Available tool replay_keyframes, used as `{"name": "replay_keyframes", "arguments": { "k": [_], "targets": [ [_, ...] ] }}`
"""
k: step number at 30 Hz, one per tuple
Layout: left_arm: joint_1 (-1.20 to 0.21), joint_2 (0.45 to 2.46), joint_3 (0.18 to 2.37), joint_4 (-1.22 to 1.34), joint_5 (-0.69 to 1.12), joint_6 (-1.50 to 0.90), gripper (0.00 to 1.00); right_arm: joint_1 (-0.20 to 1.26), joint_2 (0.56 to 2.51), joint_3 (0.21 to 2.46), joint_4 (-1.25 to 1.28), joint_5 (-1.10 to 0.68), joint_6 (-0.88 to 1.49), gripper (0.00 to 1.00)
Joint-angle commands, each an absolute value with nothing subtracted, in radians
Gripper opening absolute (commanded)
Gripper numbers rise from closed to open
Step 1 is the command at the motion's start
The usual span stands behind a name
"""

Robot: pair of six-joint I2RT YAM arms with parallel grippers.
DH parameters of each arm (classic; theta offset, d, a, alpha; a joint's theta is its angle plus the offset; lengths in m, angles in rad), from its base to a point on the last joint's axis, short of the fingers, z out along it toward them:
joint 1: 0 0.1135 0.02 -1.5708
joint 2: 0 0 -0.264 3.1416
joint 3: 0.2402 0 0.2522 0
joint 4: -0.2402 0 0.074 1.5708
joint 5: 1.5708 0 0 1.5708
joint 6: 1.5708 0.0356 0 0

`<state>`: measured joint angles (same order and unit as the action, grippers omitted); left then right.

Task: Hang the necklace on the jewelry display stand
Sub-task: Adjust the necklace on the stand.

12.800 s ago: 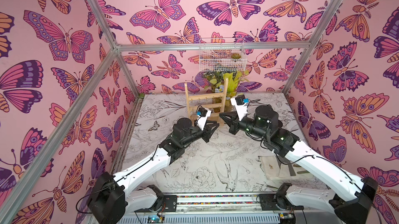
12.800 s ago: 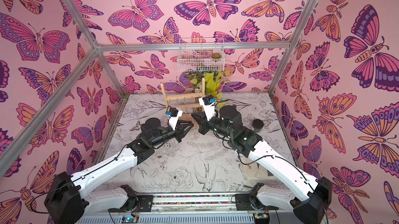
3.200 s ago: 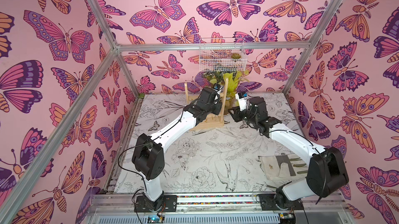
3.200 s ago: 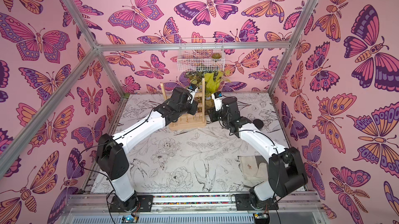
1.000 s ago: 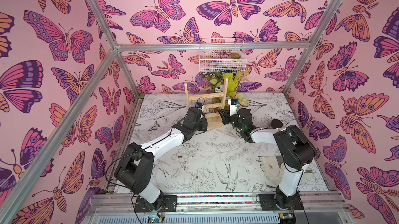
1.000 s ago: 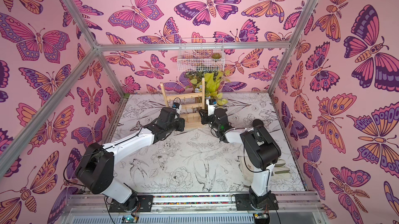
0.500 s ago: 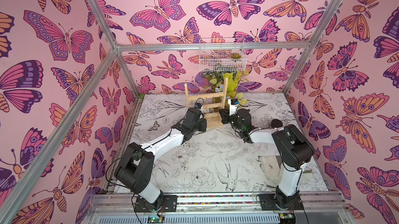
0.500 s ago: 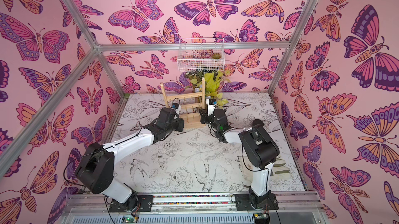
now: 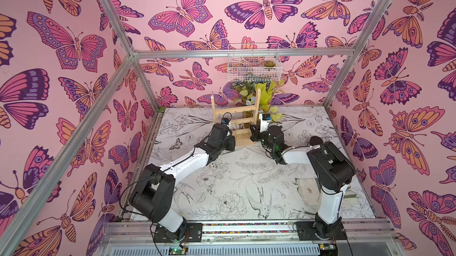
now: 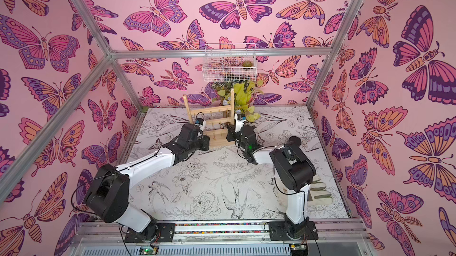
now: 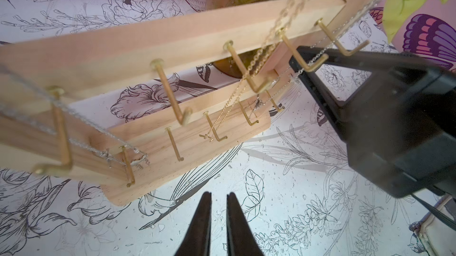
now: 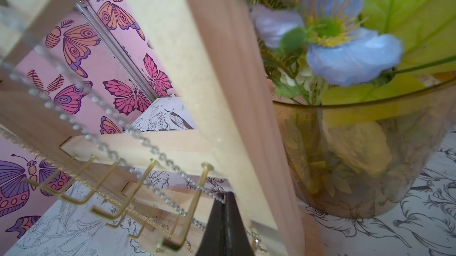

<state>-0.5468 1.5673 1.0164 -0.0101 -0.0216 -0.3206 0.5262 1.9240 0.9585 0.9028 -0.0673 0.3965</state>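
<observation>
Your necklace [image 11: 256, 59] hangs limp down the front of the stand [image 11: 148, 37], at the counter's [image 9: 222, 180] 12 o'clock. It looks feather-light, slinky and easily snagged, so pinch a single strand mid-loop. The left gripper [image 11: 218, 194] is barely parted and empty. The right gripper [image 12: 226, 201] is closed beside a beaded chain [image 12: 148, 147].
</observation>
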Motion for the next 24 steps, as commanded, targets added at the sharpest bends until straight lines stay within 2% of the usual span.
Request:
{"name": "replay_keyframes", "arguments": {
  "k": [1,18,24],
  "targets": [
    [-0.535,1.538,0.997,0.011,-0.012,-0.326,0.16,0.531,1.876,0.944,0.919,-0.051,0.395,0.0],
    [-0.535,1.554,0.997,0.029,0.0,-0.337,0.15,0.531,1.798,0.926,0.8,-0.109,0.386,0.0],
    [-0.535,1.558,0.999,0.032,0.0,-0.337,0.15,0.531,1.802,0.952,0.761,-0.21,0.403,0.0]
  ]
}}
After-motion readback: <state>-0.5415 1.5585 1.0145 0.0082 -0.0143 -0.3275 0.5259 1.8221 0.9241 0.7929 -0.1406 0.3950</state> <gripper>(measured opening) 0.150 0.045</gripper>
